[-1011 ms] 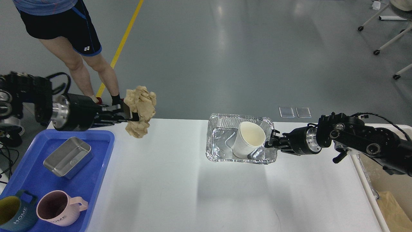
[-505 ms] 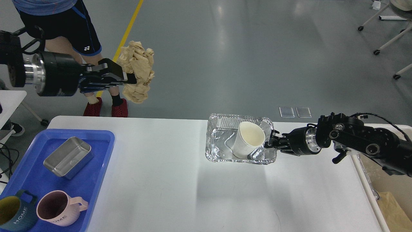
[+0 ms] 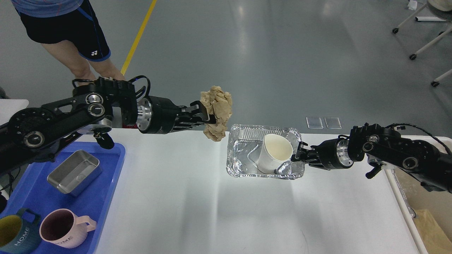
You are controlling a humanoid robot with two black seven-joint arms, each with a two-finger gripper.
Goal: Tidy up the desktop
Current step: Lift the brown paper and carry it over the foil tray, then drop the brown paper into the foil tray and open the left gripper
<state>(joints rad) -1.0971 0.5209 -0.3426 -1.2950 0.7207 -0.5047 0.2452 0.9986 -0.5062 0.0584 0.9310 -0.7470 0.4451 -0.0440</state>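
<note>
The white desktop (image 3: pixel 197 208) fills the lower view. My left gripper (image 3: pixel 204 115) is shut on a crumpled brown paper wad (image 3: pixel 217 112), held above the desktop's far edge, just left of a foil tray (image 3: pixel 243 155). A white paper cup (image 3: pixel 274 152) lies tilted inside the foil tray. My right gripper (image 3: pixel 299 155) is shut on the foil tray's right rim.
A blue tray (image 3: pixel 106 183) at the left holds a steel tin (image 3: pixel 75 172), a pink mug (image 3: pixel 63 229) and a dark teal mug (image 3: pixel 14 235). A cream-beige bin (image 3: pixel 423 208) with brown paper stands off the right edge. A person's legs (image 3: pixel 74 53) stand at the far left.
My left arm has swung right with the paper wad, from the far left to just beside the foil tray. The right gripper and tray stay put.
</note>
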